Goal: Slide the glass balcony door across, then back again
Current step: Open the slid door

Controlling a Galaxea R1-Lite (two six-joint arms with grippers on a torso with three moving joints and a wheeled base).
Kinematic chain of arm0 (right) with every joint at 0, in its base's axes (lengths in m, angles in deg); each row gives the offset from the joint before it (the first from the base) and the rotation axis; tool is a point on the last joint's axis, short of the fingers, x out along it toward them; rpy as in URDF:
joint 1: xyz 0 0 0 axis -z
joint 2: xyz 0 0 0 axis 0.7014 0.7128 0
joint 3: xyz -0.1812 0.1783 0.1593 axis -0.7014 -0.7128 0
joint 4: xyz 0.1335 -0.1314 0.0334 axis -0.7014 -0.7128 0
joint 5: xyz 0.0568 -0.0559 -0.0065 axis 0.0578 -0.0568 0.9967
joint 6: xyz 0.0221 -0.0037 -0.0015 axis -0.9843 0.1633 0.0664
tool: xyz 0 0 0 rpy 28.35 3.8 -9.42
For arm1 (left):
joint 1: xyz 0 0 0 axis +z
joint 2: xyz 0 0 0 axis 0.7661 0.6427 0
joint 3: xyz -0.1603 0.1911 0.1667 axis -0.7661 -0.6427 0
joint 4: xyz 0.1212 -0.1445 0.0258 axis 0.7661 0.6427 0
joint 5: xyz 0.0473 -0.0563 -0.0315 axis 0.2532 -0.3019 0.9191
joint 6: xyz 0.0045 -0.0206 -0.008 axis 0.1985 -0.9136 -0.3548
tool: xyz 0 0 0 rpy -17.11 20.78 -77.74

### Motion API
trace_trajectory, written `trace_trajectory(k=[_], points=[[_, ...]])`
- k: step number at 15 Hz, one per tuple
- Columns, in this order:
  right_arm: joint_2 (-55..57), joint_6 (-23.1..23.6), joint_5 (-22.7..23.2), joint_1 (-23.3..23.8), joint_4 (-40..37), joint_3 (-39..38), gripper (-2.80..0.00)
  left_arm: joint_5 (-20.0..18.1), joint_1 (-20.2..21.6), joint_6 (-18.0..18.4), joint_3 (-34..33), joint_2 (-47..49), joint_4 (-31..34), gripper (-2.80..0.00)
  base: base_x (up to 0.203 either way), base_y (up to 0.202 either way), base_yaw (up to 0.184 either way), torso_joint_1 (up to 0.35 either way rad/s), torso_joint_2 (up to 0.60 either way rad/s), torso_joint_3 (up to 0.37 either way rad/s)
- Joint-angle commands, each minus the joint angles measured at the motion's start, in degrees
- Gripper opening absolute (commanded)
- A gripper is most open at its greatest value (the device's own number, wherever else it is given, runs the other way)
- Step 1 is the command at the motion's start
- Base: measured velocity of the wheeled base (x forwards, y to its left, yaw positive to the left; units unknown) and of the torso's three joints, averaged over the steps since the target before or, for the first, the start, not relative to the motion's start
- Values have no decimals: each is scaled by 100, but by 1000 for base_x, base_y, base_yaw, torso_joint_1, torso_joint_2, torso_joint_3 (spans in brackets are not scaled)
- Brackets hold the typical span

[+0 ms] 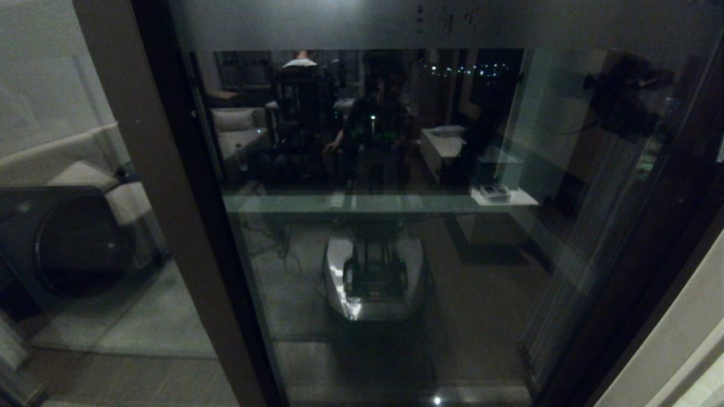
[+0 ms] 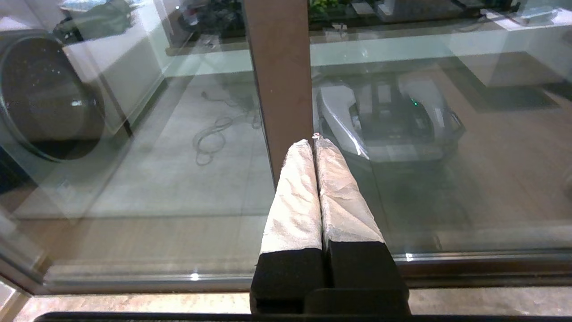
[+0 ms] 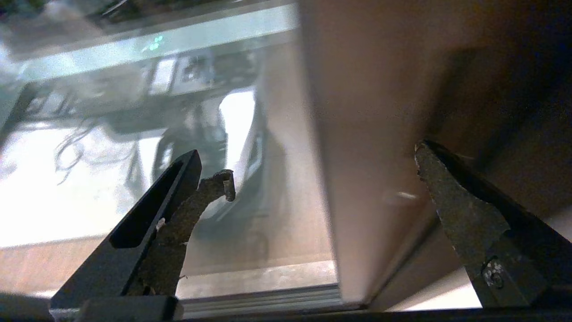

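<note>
Right gripper (image 3: 321, 179) set wide around the glass balcony door (image 1: 373, 169), its smooth brown upright edge (image 3: 371, 147) between the jaws, likely for a sideways push. Worn, crusty padding (image 3: 451, 210) lining both jaws. Left gripper (image 2: 315, 143) parked, cloth-wrapped jaws pressed together, facing another brown post (image 2: 279, 76).
</note>
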Motion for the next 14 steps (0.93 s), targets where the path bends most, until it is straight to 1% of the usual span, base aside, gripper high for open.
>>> trace_trajectory(k=[1,6,9,14], points=[[-88,12,11,101,-17,-11,0,3,4,2,0,-1,1,-280,0,0,0,0,0,0],[62,-6,102,59,-16,48,0,5,4,2,-7,-1,1,-280,0,0,0,0,0,0],[267,-4,89,-7,-7,167,0,-4,4,2,-6,-1,1,-280,0,0,0,0,0,0],[246,-8,70,1,37,191,0,0,4,2,0,-1,1,-280,0,0,0,0,0,0]])
